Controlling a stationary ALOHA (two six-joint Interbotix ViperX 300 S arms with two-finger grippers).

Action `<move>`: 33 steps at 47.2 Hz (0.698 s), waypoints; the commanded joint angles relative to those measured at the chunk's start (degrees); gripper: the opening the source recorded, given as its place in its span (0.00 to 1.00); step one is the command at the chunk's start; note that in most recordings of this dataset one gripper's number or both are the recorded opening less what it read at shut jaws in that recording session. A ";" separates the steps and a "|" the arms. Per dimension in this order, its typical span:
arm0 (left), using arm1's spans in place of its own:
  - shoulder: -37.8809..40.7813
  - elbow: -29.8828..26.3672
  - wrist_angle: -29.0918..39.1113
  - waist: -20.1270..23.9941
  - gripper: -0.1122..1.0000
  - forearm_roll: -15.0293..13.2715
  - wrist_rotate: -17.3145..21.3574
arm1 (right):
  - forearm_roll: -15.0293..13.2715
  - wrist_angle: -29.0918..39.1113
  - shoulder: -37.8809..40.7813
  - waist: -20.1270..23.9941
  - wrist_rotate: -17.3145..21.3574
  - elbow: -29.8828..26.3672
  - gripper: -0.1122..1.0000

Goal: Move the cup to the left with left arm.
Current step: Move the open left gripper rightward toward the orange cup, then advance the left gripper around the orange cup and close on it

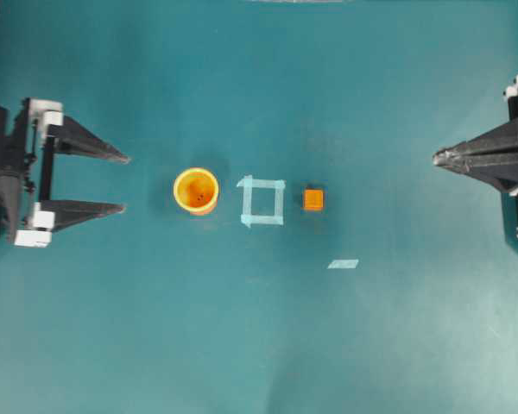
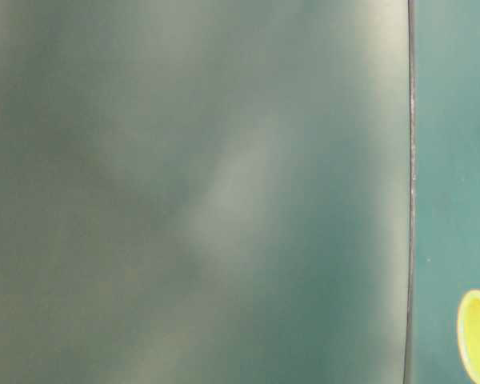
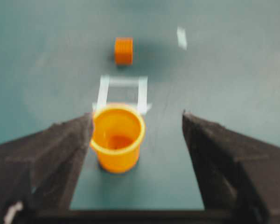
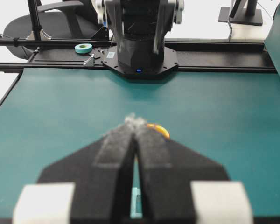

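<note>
Cup (image 1: 196,191) upright, just ahead of splayed L hand (image 1: 126,184), untouched.

One cup (image 1: 196,191), one cube (image 1: 313,200), two tape marks (image 1: 262,201).

A small orange cube (image 1: 313,200) sits on the teal counter (image 1: 259,345), just right of a square outlined in pale tape (image 1: 262,201) (the square's inside is bare counter). A short loose strip of tape (image 1: 343,264) lies lower right of the cube, and a green tape roll (image 4: 83,47) rests on the black rail (image 4: 214,65) beyond the counter's far edge.
</note>
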 commanded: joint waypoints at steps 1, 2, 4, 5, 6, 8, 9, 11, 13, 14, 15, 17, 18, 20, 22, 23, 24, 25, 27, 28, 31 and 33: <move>2.64 -1.14 -1.58 0.35 0.78 0.18 0.00 | 0.09 0.18 0.35 0.00 0.18 -1.93 0.10; 3.34 -1.14 -2.02 0.53 0.78 0.18 0.00 | 0.18 0.18 0.35 0.00 0.18 -1.93 0.10; 4.48 -1.14 -3.08 0.97 0.78 0.18 0.09 | 0.09 0.26 0.35 0.00 0.26 -2.02 0.10; 5.45 -1.14 -3.96 1.32 0.79 0.18 0.09 | 0.18 0.35 0.35 0.00 0.26 -2.02 0.10; 6.06 -1.05 -4.48 1.49 0.79 0.18 0.09 | 0.18 0.35 0.35 -0.09 0.35 -2.02 0.10; 7.21 -0.97 -5.63 1.93 0.79 0.18 0.09 | 0.18 0.35 0.35 0.00 0.35 -2.11 0.10; 7.82 -0.97 -6.06 2.20 0.79 0.18 0.09 | 0.09 0.35 0.35 0.00 0.35 -2.11 0.10; 8.96 -0.79 -7.03 2.64 0.79 0.18 0.09 | 0.09 0.35 0.35 0.00 0.35 -2.20 0.10; 10.20 -0.70 -7.56 2.99 0.79 0.18 0.09 | 0.09 0.35 0.35 0.00 0.35 -2.29 0.10; 10.81 -0.79 -7.73 3.08 0.79 0.18 0.09 | 0.09 0.35 0.35 0.00 0.35 -2.29 0.10; 11.34 -0.70 -7.91 3.16 0.79 0.18 0.09 | 0.09 0.35 0.35 0.00 0.35 -2.29 0.10; 12.39 -0.88 -8.17 3.16 0.79 0.18 0.00 | 0.18 0.35 0.35 0.00 0.35 -2.37 0.10; 12.92 -0.88 -8.17 3.16 0.79 0.18 0.00 | 0.18 0.44 0.35 0.00 0.35 -2.37 0.10; 14.41 -0.97 -8.17 3.16 0.79 0.18 0.00 | 0.09 0.53 0.35 0.00 0.35 -2.55 0.10; 15.47 -1.05 -8.17 3.16 0.79 0.18 0.00 | 0.18 0.79 0.35 0.00 0.35 -2.64 0.10; 16.00 -1.05 -8.17 3.16 0.79 0.18 0.00 | 0.09 0.97 0.26 0.00 0.35 -2.72 0.10; 16.52 -1.14 -8.17 3.25 0.80 0.18 0.00 | 0.09 1.23 0.26 0.00 0.35 -2.81 0.10; 17.05 -1.05 -8.26 3.25 0.80 0.18 0.00 | 0.09 1.41 0.26 0.00 0.35 -2.81 0.10; 18.19 -1.14 -8.26 3.16 0.80 0.18 0.00 | 0.18 1.76 0.26 0.00 0.35 -2.90 0.10; 18.72 -1.14 -8.26 3.16 0.80 0.18 0.00 | 0.09 1.93 0.26 0.00 0.35 -2.90 0.10; 20.65 -1.32 -8.26 3.25 0.81 0.18 0.00 | 0.09 2.37 0.18 0.00 0.35 -2.99 0.10; 21.71 -1.41 -8.17 3.25 0.81 0.18 -0.09 | 0.09 2.37 0.26 0.00 0.35 -2.99 0.10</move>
